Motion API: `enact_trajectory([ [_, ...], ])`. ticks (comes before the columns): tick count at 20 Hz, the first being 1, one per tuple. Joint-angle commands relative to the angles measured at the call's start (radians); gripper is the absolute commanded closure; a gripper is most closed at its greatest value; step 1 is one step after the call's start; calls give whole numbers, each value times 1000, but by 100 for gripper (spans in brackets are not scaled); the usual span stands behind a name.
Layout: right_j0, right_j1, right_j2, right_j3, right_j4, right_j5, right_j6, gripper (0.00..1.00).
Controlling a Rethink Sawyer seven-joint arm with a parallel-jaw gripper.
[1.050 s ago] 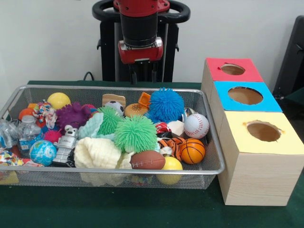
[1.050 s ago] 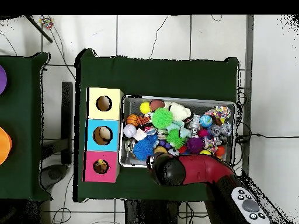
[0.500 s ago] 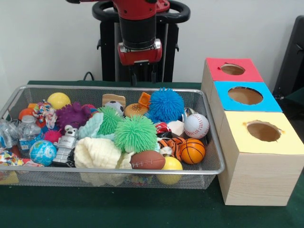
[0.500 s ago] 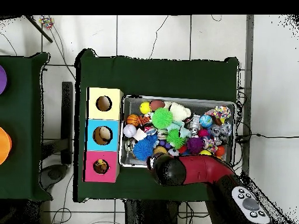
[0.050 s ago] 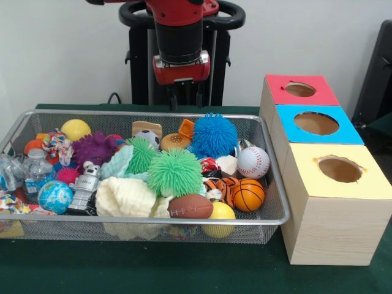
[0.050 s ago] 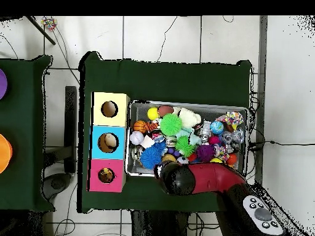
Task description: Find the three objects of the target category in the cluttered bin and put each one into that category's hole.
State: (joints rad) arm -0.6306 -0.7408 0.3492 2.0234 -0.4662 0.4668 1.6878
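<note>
Front view, nearest: a wire bin (image 5: 147, 228) on the green desk (image 5: 184, 275), heaped with toys, many half buried.
Bin's near edge: a brown football (image 5: 190, 206), a yellow ball (image 5: 220, 212) partly behind the rim, an orange basketball (image 5: 248, 195), a cream cloth (image 5: 125, 199).
Near left corner: a globe ball (image 5: 55, 196) and a small grey robot (image 5: 86, 187); the bits at the far left edge are cut off and hard to name.
Bin's middle: a green spiky ball (image 5: 175, 172), a second green one (image 5: 142, 153) half hidden behind it, a baseball (image 5: 253, 162).
Bin's far side: a blue spiky ball (image 5: 214, 135), a purple spiky ball (image 5: 93, 149), a small soccer ball (image 5: 149, 138), a second yellow ball (image 5: 75, 129).
Target category: cannot tell which it is from the views.
Boxes: three wooden boxes in a row just beside the bin, yellow top (image 5: 340, 171) nearest, then blue top (image 5: 315, 124), then red top (image 5: 300, 90), each with a round hole.
Hole contents: the overhead view shows something pale in the blue box and something small in the red box; too small to name.
Arm: red and black, hanging over the bin's far rim, clear of the toys.
Pincer (image 5: 185, 98): dark, against the black pedestal; its fingers are wide apart, and the overhead view hides it under the arm.
</note>
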Motion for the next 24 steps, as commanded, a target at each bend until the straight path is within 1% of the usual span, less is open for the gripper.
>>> enact_trajectory([
  [1, 26, 50, 34, -101, -7, -72, 67, 0],
  [7, 66, 49, 18, -99, 14, -97, 114, 0],
  [13, 109, 71, -24, -127, 11, -122, 139, 0],
  [17, 133, 100, -51, -156, 6, -146, 149, 0],
  [24, 206, 160, -128, -195, 1, -192, 177, 0],
])
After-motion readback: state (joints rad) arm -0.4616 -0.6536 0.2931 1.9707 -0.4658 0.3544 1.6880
